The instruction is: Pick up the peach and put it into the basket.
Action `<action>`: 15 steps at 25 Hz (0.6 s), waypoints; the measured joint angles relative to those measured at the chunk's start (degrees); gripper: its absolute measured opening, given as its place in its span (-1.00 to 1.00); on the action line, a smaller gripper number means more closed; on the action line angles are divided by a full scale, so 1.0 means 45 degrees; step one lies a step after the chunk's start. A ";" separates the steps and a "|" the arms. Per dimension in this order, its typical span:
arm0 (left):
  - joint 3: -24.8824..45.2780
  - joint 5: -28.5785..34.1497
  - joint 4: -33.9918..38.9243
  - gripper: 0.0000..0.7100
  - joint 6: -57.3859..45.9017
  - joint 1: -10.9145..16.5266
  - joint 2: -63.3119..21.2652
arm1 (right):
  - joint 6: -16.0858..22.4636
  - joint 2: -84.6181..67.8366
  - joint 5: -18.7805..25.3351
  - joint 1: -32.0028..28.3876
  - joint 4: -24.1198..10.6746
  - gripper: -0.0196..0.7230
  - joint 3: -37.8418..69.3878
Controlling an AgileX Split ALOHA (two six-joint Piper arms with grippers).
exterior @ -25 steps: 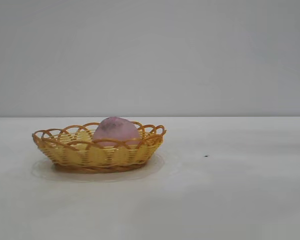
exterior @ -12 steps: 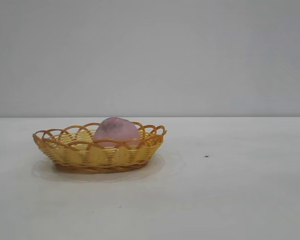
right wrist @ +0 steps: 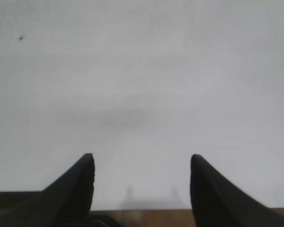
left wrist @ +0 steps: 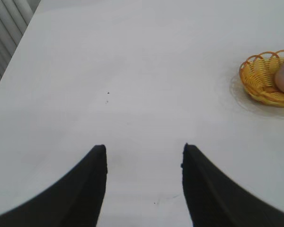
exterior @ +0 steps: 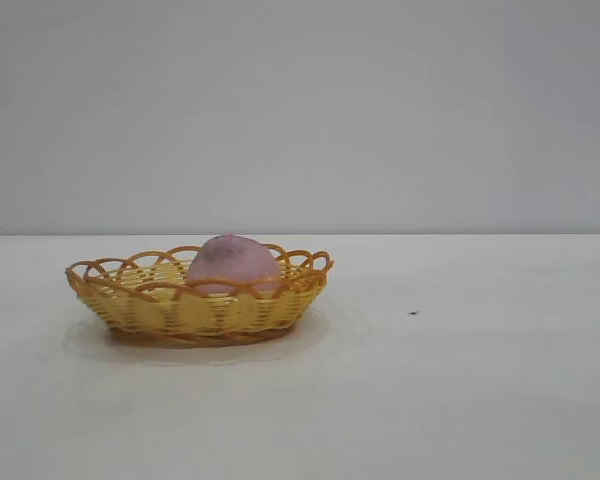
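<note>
Both pincers (left wrist: 144, 163) (right wrist: 142, 170) agape — wrist views only, peach (exterior: 232, 263) in basket (exterior: 180, 305)

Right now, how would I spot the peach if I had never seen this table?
Look over the pale table to the yellow wicker basket with an orange looped rim, left of middle in the outside view. The peach sits inside it, toward its right end. It is the only rounded, dusty-pink lump there, matte, with a greyish smudge on top.
</note>
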 joint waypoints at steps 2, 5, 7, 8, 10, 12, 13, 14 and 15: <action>0.0000 0.0000 0.0000 -0.10 0.0000 0.0000 0.0000 | 0.0000 -0.0958 0.0051 0.0000 0.0020 0.21 0.0000; 0.0000 0.0000 0.0000 -0.10 0.0000 0.0000 0.0000 | 0.0000 -0.2444 0.0138 0.0000 0.0020 0.21 0.0000; 0.0000 0.0000 0.0000 -0.10 0.0000 0.0000 0.0000 | 0.0000 -0.3115 0.0204 0.0000 0.0020 0.10 0.0000; 0.0000 0.0000 0.0000 -0.10 0.0000 0.0000 0.0000 | 0.0000 -0.3203 0.0228 0.0000 0.0027 0.05 0.0000; 0.0000 0.0000 0.0000 -0.10 0.0000 0.0000 -0.0009 | -0.0030 -0.3226 0.0252 0.0000 0.0027 0.07 0.0000; 0.0000 0.0000 0.0000 -0.10 0.0000 0.0000 -0.0009 | -0.0030 -0.3226 0.0272 0.0000 0.0048 0.07 0.0000; 0.0000 0.0000 0.0000 -0.10 0.0000 0.0000 -0.0009 | -0.0030 -0.3226 0.0272 0.0000 0.0048 0.07 0.0000; 0.0000 0.0000 0.0000 -0.10 0.0000 0.0000 -0.0009 | -0.0030 -0.3226 0.0272 0.0000 0.0048 0.07 0.0000; 0.0000 0.0000 0.0000 -0.10 0.0000 0.0000 -0.0009 | -0.0030 -0.3226 0.0272 0.0000 0.0048 0.07 0.0000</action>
